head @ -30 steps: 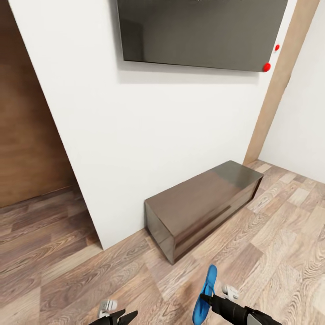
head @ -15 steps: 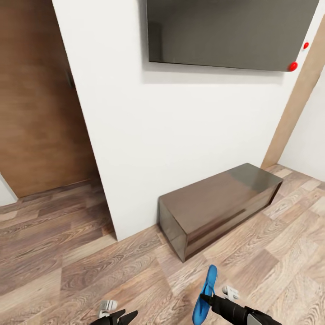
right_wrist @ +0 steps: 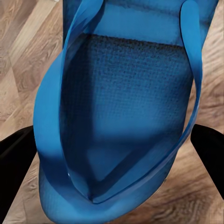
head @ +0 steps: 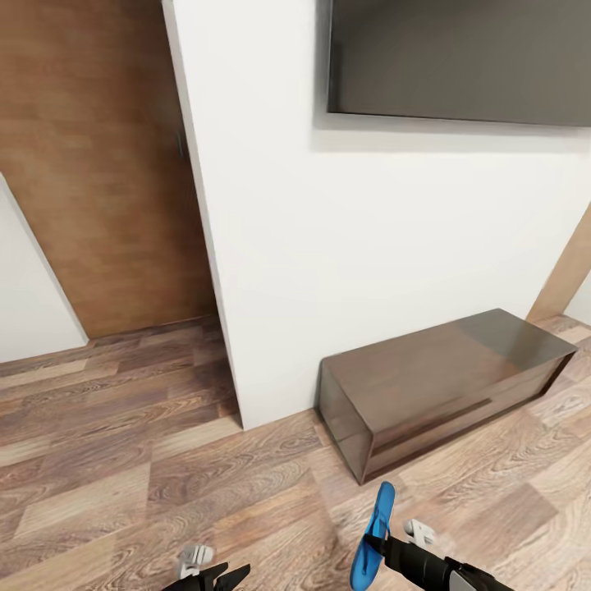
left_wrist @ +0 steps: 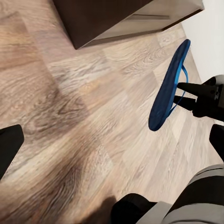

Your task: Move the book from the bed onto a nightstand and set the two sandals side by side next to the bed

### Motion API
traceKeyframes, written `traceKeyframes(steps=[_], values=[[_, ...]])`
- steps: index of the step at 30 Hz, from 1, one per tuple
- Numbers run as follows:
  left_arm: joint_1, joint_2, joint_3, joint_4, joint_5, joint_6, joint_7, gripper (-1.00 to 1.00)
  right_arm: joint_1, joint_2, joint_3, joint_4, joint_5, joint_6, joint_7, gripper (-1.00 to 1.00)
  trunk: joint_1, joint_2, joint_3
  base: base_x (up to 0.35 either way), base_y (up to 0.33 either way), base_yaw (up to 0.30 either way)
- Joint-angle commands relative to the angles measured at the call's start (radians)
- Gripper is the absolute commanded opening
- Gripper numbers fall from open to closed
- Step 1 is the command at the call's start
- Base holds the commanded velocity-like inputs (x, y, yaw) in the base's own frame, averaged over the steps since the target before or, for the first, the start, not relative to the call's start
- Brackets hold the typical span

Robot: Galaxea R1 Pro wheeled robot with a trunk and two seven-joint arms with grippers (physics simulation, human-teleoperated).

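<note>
A bright-blue sandal [head: 373, 538] stands on edge in my right gripper [head: 379, 543], low at the front right of the head view. The right gripper is shut on the sandal [right_wrist: 121, 116], with a black finger [right_wrist: 14, 163] on each side of the sole and strap. From the left wrist view the sandal [left_wrist: 169, 86] hangs above the plank floor, held by the right gripper [left_wrist: 185, 94]. My left gripper [head: 215, 573] is open and empty, low at the front left. The book, the bed and the nightstand are out of view.
A long low dark-brown cabinet [head: 443, 386] stands against a white wall just ahead on the right, under a dark wall-mounted screen [head: 460, 57]. The wall ends in a corner [head: 205, 246]. A brown wooden door [head: 98, 164] is beyond on the left. Wood-plank floor [head: 123, 460] lies ahead.
The whole picture has slid to the right, so the camera has turned left; the door and a white wall edge have come into view. Both grippers and the sandal keep their places.
</note>
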Motion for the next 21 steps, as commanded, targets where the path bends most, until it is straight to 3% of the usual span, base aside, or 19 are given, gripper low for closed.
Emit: traceKeyframes(steps=[1,9,21], values=[[-0.001,0.0,0.001,0.001,0.006,0.01,-0.004,1.0,0.0,0.0,0.0,-0.001,-0.007,0.006,0.004,-1.0,0.0,0.0,-0.001,0.0,0.0,0.292],[-0.001,0.001,0.001,0.001,0.006,0.01,-0.004,1.0,0.0,0.0,0.0,-0.001,-0.007,0.006,0.004,-1.0,0.0,0.0,-0.001,0.0,0.0,0.276],[-0.001,0.0,0.001,0.001,0.006,0.01,-0.004,1.0,0.0,0.0,0.0,-0.001,-0.007,0.006,0.004,-1.0,0.0,0.0,-0.001,0.0,0.0,0.036]])
